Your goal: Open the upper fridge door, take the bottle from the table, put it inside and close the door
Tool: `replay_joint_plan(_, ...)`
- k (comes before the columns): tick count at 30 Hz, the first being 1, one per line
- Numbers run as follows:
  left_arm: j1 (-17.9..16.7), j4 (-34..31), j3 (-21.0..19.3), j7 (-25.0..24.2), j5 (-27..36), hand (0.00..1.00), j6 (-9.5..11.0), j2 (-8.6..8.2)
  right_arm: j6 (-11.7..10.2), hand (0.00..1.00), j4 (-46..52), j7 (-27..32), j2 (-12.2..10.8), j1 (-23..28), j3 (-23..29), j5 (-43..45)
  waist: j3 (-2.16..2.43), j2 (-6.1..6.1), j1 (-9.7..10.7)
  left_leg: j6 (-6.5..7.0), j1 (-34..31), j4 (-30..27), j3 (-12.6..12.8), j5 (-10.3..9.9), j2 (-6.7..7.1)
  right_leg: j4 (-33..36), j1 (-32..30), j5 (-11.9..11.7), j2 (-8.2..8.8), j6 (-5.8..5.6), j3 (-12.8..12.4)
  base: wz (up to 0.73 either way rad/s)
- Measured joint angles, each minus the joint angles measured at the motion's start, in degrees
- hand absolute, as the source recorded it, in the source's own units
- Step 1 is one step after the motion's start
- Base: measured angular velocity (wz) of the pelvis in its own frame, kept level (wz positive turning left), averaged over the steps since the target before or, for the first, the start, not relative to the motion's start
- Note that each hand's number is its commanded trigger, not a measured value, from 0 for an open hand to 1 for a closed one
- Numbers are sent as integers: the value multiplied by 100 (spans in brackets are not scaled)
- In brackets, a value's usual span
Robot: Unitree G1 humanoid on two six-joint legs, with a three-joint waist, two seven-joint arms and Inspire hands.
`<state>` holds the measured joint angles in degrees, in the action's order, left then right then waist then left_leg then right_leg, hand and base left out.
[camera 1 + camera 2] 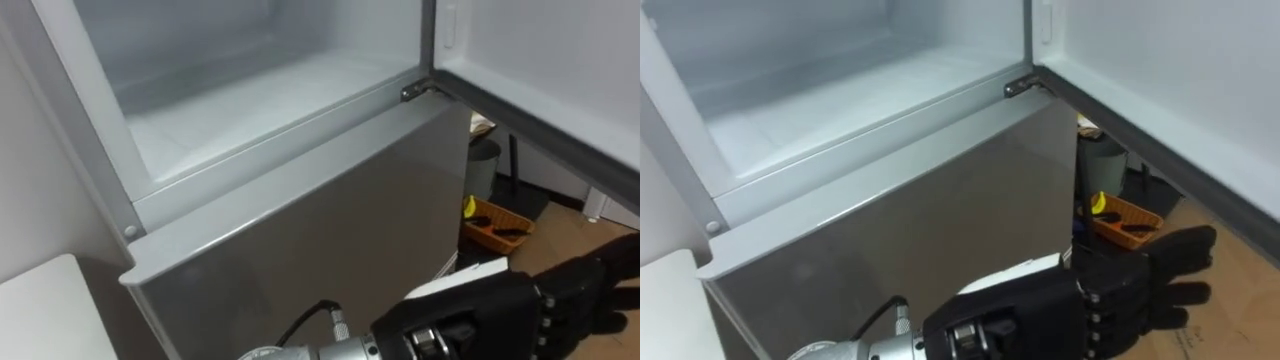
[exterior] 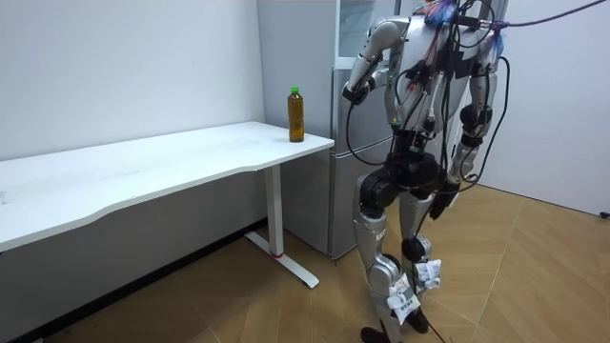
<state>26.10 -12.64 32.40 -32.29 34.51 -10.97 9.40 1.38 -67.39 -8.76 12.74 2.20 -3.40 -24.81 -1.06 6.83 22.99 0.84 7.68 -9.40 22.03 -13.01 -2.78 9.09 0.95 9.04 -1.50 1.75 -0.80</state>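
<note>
The amber bottle with a green cap stands upright on the far corner of the white table, next to the fridge. I stand facing the fridge, whose upper compartment is open and bare, its door swung out to my right. My left hand is raised in front of the closed lower door, below the compartment's sill. It is black-gloved, its fingers straight and holding nothing. My right hand hangs at my side.
The table's corner lies at my lower left, close against the fridge. On the wooden floor beyond the fridge's right side sit an orange tray with dark items and a dark bin.
</note>
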Motion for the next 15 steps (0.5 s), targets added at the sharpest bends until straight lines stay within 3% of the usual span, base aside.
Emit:
replay_joint_plan(5, 64, 48, 47, 0, -6, 0, -8, -10, 1, 0, 0, 53, -10, -12, -2, -4, -12, -24, 23, -18, 3, -3, 148, -11, -17, 60, -111, -1, -33, 3, -76, -11)
replay_joint_plan(15, 209, 201, 47, 28, -27, 0, -13, -118, 117, 0, -14, 54, 2, -4, -38, -129, -11, -28, 12, -47, -11, -7, 141, -28, -58, 56, -140, -20, -75, 34, -79, -2)
